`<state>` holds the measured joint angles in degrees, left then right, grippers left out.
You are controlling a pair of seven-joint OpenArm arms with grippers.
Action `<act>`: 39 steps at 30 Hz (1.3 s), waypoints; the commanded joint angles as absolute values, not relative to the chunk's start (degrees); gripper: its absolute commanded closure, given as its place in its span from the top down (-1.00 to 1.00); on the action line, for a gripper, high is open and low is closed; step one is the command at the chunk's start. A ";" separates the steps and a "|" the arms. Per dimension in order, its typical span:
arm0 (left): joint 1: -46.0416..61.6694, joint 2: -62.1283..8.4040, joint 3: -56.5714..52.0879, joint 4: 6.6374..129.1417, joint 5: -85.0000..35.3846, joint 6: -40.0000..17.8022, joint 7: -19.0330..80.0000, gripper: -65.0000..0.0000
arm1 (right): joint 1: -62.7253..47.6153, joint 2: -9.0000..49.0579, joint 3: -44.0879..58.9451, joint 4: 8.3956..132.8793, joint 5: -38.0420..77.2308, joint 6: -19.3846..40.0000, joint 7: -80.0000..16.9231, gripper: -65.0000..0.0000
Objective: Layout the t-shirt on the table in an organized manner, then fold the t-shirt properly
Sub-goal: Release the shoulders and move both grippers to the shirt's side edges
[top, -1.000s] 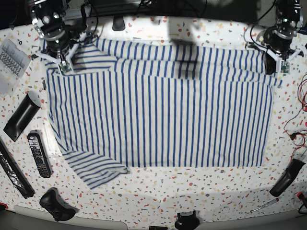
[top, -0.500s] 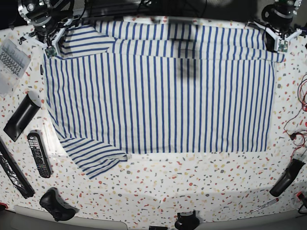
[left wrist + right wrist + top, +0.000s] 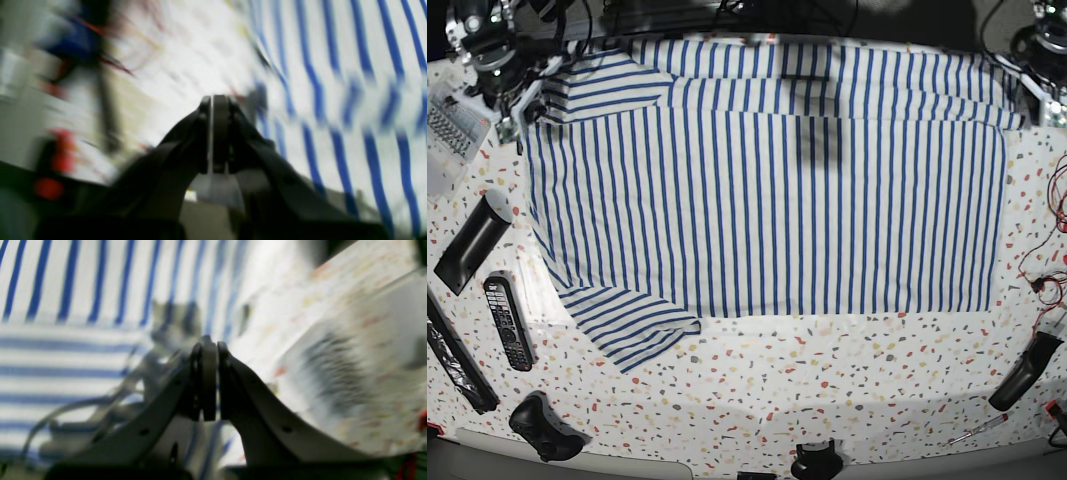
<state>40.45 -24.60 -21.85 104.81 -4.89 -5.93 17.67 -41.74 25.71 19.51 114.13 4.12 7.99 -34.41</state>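
T-shirt: the t-shirt (image 3: 767, 180) lies spread flat across the middle and far part of the table (image 3: 827, 390), stripes running near to far.
Sleeves: one sleeve points toward the near left corner; the other is folded over at the far left.
Left gripper: the left gripper (image 3: 213, 133) is at the far right edge of the scene, jaws pressed together with only a thin pale sliver showing between them; whether that sliver is cloth cannot be told through the blur.
Right gripper: the right gripper (image 3: 206, 383) is at the far left by the folded sleeve, jaws closed; a grip on fabric cannot be told.
Clutter: a remote control (image 3: 507, 322) lies on the left, a dark controller (image 3: 545, 428) near left.
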 commanded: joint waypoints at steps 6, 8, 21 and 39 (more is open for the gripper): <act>37.56 -30.17 -22.46 108.47 -12.01 -6.22 15.27 -0.50 | -34.00 26.37 24.10 115.15 8.36 7.73 -33.41 -0.63; 34.61 -30.89 -22.46 107.70 -14.74 -6.68 16.03 -0.40 | -31.48 26.35 23.99 115.11 11.07 7.73 -32.71 -0.34; 1.65 -30.83 -21.76 77.97 -28.64 -22.79 18.55 -0.36 | -13.80 27.03 23.92 104.99 21.50 12.84 -33.58 -0.10; -37.04 -30.44 -3.53 21.71 -20.23 -25.65 10.46 -0.36 | -0.80 29.98 22.74 92.20 24.43 19.53 -39.75 -0.11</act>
